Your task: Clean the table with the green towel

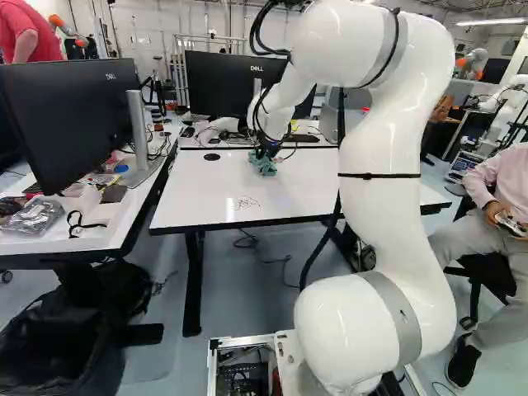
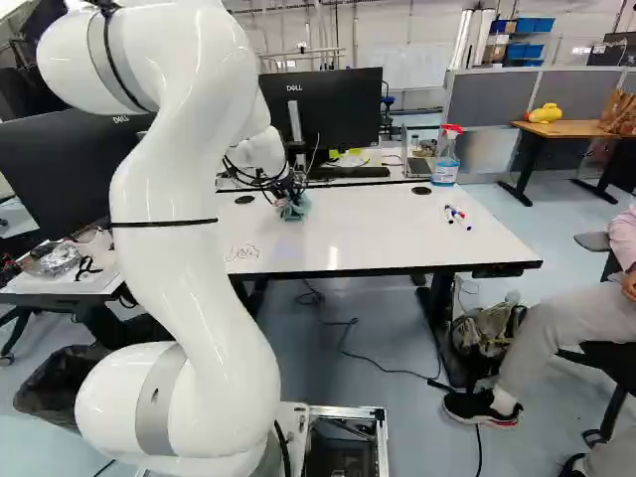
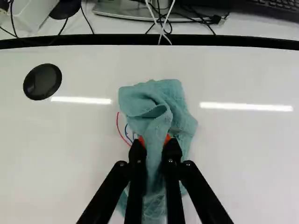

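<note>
Left base view: gripper pinches towel on table.

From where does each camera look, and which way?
Left base view: behind the white arm, left side, looking ahead over the white table; arm shows.
Right base view: behind it, right side, also looking ahead; arm shows.
Wrist view: on the wrist, looking along the visible black end effector to the green cloth towel.
Both base views share arm, table and towel.

The white arm arches forward — wrist tipped down, black fingers gripping, slightly apart.
</note>
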Controlling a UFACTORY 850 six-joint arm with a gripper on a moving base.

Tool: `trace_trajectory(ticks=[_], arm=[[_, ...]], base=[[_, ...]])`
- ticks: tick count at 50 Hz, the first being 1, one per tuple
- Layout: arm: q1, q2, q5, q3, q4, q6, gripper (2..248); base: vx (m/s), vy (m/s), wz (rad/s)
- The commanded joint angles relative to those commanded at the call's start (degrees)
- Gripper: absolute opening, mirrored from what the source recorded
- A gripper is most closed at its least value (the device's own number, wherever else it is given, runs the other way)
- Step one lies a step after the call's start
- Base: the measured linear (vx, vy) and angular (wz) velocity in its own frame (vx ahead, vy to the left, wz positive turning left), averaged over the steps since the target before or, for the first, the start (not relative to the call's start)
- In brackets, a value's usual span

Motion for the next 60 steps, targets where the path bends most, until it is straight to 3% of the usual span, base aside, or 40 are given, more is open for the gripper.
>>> trace_trajectory(ticks=[25,60], arm=[[-0.70,-5.82,0.00,-7.93,0.00,0.00,47],[4.16,-6.59,0.00,-9.01,0.00,0.00,47]], base=[[0.000,0.000,0.000],[0.000,0.000,0.000]])
